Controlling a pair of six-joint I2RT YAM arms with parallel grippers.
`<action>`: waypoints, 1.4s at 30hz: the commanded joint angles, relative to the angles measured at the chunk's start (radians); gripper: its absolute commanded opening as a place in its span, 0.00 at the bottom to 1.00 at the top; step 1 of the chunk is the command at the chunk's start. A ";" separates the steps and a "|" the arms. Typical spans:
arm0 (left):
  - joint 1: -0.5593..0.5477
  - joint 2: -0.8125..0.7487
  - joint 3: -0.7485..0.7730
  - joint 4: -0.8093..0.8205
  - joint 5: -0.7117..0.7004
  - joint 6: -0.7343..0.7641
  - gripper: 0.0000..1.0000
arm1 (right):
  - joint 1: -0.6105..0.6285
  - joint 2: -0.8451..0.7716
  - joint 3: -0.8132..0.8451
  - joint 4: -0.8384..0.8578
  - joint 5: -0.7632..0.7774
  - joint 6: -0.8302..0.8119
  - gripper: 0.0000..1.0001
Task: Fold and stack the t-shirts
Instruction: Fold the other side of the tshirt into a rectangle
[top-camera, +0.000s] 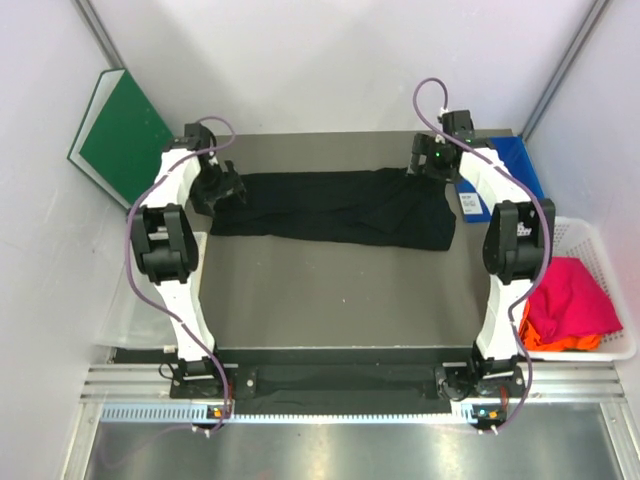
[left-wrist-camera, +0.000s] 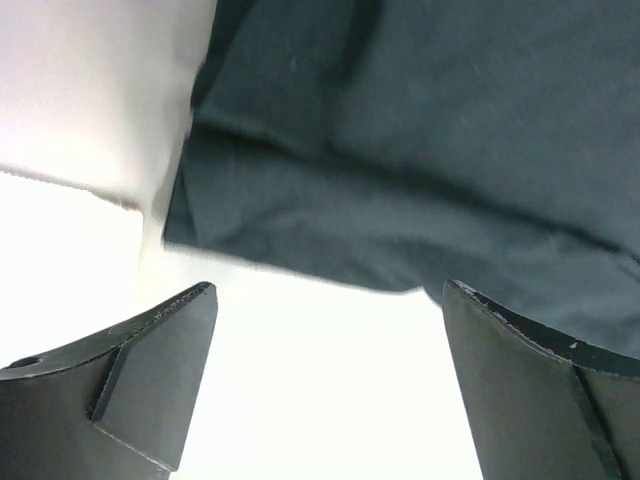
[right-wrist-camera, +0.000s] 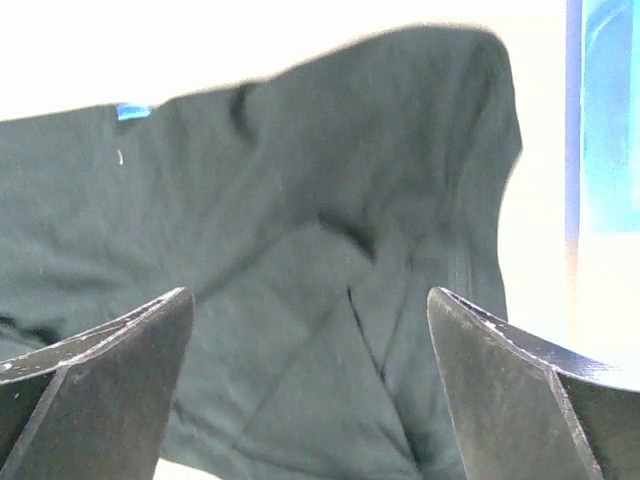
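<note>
The black t-shirt (top-camera: 335, 207) lies folded into a long band across the far half of the table. My left gripper (top-camera: 222, 188) is open and empty just off the band's left end; the left wrist view shows the cloth (left-wrist-camera: 420, 150) beyond the spread fingers (left-wrist-camera: 150, 370). My right gripper (top-camera: 432, 165) is open and empty over the band's right end; the right wrist view shows the creased cloth (right-wrist-camera: 300, 300) between its fingers (right-wrist-camera: 510, 390). A magenta-pink t-shirt (top-camera: 570, 295) lies on an orange one (top-camera: 548, 340) in the white basket (top-camera: 608, 262) at the right.
A green board (top-camera: 122, 135) leans on the wall at the back left. A blue item (top-camera: 520, 160) lies at the back right beside the right arm. A clear bin (top-camera: 130, 320) stands off the table's left edge.
</note>
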 joint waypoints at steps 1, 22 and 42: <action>-0.008 -0.160 -0.070 0.046 0.033 0.015 0.99 | -0.003 -0.244 -0.171 0.129 0.006 0.027 1.00; -0.014 -0.267 -0.263 0.080 0.030 0.002 0.99 | -0.004 -0.169 -0.532 0.296 -0.486 0.399 0.81; -0.014 -0.249 -0.287 0.076 -0.007 0.018 0.99 | 0.036 -0.119 -0.434 0.342 -0.482 0.452 0.00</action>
